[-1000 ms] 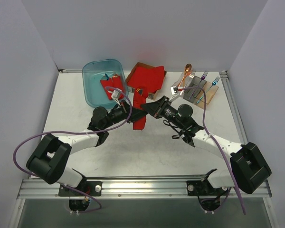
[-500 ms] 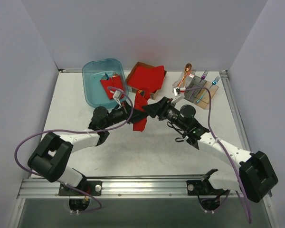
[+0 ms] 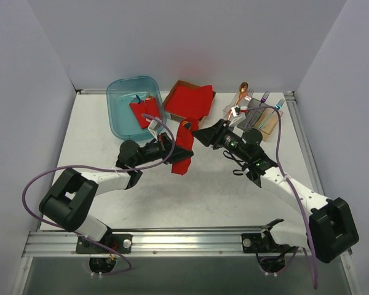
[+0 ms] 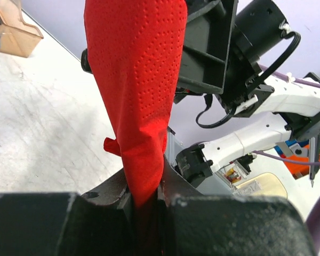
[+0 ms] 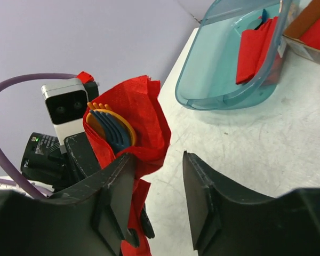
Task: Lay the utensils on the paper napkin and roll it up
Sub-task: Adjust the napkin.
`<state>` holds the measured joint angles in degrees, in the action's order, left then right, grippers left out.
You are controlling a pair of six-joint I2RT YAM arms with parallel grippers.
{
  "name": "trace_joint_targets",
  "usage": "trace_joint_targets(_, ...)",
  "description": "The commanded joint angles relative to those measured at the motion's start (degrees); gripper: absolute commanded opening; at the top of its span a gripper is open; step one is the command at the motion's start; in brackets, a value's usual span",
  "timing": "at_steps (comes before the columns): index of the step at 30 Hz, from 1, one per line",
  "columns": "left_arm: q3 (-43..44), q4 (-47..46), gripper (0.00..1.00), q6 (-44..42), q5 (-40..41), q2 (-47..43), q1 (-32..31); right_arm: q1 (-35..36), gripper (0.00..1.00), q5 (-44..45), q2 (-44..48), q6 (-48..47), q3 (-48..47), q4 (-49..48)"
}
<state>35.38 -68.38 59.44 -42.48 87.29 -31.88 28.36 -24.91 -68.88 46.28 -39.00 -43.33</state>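
Left gripper (image 3: pixel 165 146) jaws pinch the rolled paper napkin (image 3: pixel 183 152) mid-table, utensils (image 5: pixel 113 132) inside; teal bin (image 3: pixel 118 93) and napkin stack (image 3: pixel 190 99) lie beyond. Right gripper (image 3: pixel 200 134), closed on it a second ago, now sits beside it, jaws apart, empty.

place: robot lab | evidence: plain enclosure walls (image 3: pixel 184 37), aluminium rail (image 3: pixel 184 243), white table (image 3: pixel 203 196)

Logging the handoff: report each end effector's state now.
Left end effector: closed on the paper napkin around the utensils.
Right end effector: open, holding nothing.
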Motion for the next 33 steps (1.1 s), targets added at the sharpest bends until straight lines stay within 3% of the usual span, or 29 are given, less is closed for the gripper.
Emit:
trace_joint_targets(1,-0.31,-6.15,0.02,0.5,-2.87,-0.1,0.15,-0.06,0.39,-4.01,-0.99,-0.32,-3.1,-4.92)
trace_joint_targets(5,-0.66,-6.33,0.03,0.68,-3.75,-0.01,0.15,-0.06,0.32,-4.63,-1.69,0.04,-3.45,-5.62)
trace_joint_targets(11,-1.36,-6.51,0.02,0.77,-5.68,0.69,0.06,-0.5,0.08,-5.33,-2.05,-0.05,-3.97,-5.36)
trace_joint_targets(16,-2.15,-3.44,0.02,-0.46,-6.83,1.57,-0.03,-1.11,0.0,-5.33,-0.73,-1.89,-4.76,-2.9)
trace_joint_targets(30,-2.94,5.8,0.02,-6.79,-5.86,-0.88,-0.47,-2.78,0.02,-2.78,1.12,-6.38,-8.19,7.38)
trace_joint_targets(32,-3.29,5.8,0.02,-6.97,-5.77,-1.33,-0.47,-3.31,0.05,-2.78,0.77,-6.38,-8.54,8.08)
trace_joint_targets(33,-3.38,5.8,0.02,-7.06,-5.69,-1.76,-0.47,-3.4,0.15,-2.87,0.59,-6.38,-8.55,8.17)
